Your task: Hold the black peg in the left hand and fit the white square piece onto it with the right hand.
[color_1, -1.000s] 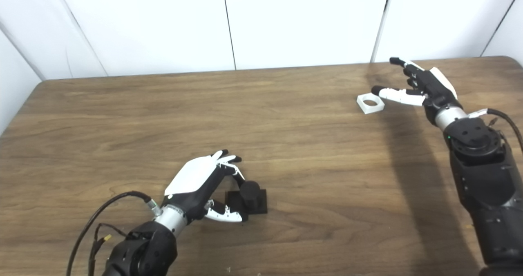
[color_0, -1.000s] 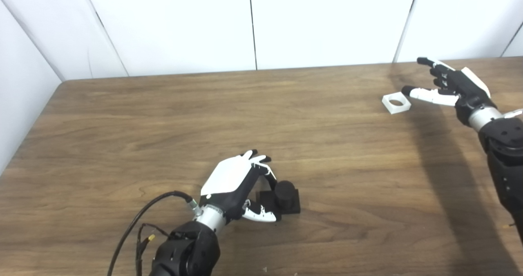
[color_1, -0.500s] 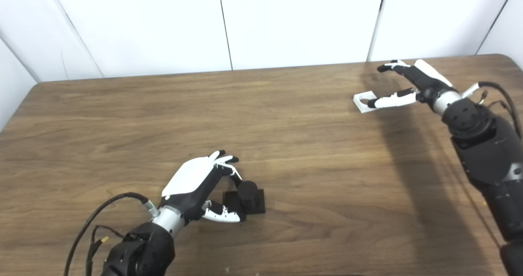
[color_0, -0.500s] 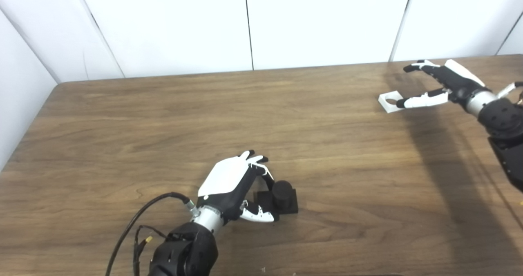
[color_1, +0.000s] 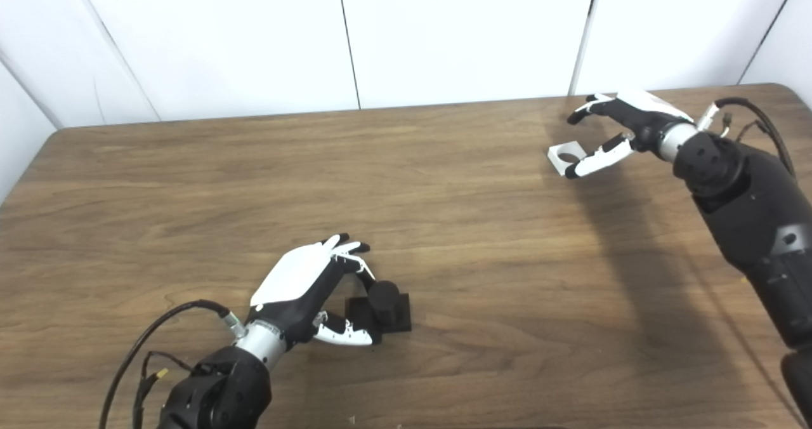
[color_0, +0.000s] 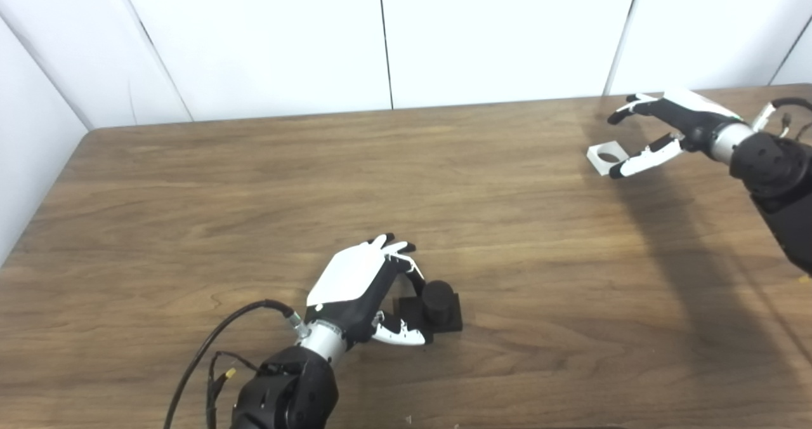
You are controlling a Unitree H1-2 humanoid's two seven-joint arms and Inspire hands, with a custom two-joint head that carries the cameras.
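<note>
At the near left, the matte black peg with its round post on a square base (color_0: 436, 304) is being cupped on the brown wood-grain table (color_0: 254, 181) by the left hand (color_0: 361, 289), fingers curled at the post's side and thumb at the base edge; whether it is truly being gripped cannot be told. Probably it is being steadied so the post is kept upright. Far right, near the back edge, the flat white square piece with a round hole (color_0: 606, 158) is being straddled by the right hand (color_0: 660, 131), spread wide, thumb low beside it, fingers arched above, evidently being readied for a pinch. The two parts are being kept well apart.
</note>
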